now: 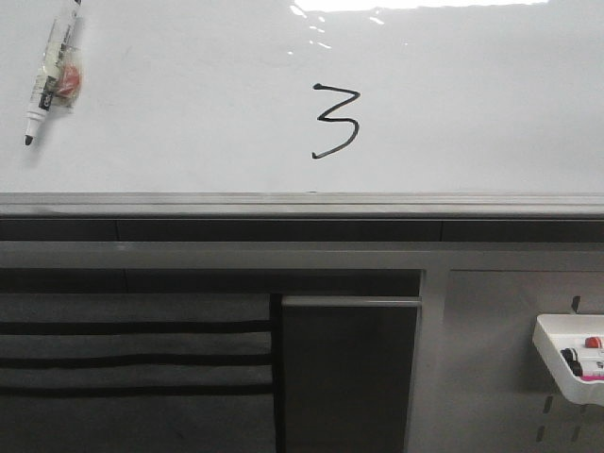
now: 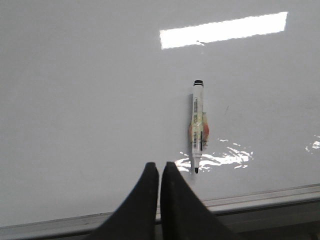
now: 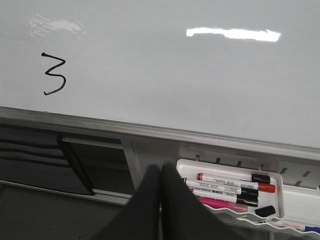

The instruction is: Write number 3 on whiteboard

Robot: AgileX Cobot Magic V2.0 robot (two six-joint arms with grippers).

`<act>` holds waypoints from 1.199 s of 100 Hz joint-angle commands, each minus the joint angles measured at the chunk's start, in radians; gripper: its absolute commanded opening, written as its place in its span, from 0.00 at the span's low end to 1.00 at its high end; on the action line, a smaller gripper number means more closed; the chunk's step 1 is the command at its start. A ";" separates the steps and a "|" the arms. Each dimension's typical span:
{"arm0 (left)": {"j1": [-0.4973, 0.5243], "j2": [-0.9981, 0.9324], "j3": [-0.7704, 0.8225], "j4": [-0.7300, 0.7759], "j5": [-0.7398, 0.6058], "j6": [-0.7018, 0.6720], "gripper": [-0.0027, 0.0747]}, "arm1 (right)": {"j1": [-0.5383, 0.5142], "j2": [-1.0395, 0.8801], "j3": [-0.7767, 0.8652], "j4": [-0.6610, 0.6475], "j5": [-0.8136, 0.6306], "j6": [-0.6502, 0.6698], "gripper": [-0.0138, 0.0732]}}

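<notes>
The number 3 (image 1: 335, 121) is drawn in black on the whiteboard (image 1: 189, 113), sitting near the middle of the front view, a bit above the grey bottom rail (image 1: 302, 205); thin angular strokes, lower tail curling left. It also shows in the right wrist view (image 3: 54, 74). An uncapped black marker (image 1: 52, 75) is stuck on the board at the far left, well apart from the digit, tilted with its tip down, something orange-red on its barrel. Same marker (image 2: 197, 126) in the left wrist view, tip near a patch of glare. Left claw (image 2: 159, 170) has both black fingers pressed together, holding nothing, in front of the board close to the marker but not touching it. Right claw (image 3: 160, 172) is also closed up with nothing between the fingers, hanging in front of a white tray (image 3: 277, 180) on the grey pegboard panel (image 1: 500, 359) below the rail. The tray holds markers with red (image 3: 235, 183), black and pink parts. Ceiling light glare (image 1: 415, 5) along the board's top edge.
</notes>
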 commanded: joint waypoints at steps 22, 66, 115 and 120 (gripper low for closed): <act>0.002 -0.074 0.137 0.165 -0.212 -0.174 0.01 | -0.006 0.005 -0.026 -0.013 -0.066 0.000 0.08; 0.002 -0.071 0.140 0.165 -0.184 -0.174 0.01 | -0.006 0.005 -0.026 -0.013 -0.066 0.000 0.08; 0.002 -0.071 0.140 0.165 -0.184 -0.174 0.01 | -0.097 -0.167 0.161 -0.011 -0.298 0.000 0.08; 0.002 -0.071 0.140 0.165 -0.184 -0.174 0.01 | -0.134 -0.223 0.247 0.029 -0.352 0.000 0.08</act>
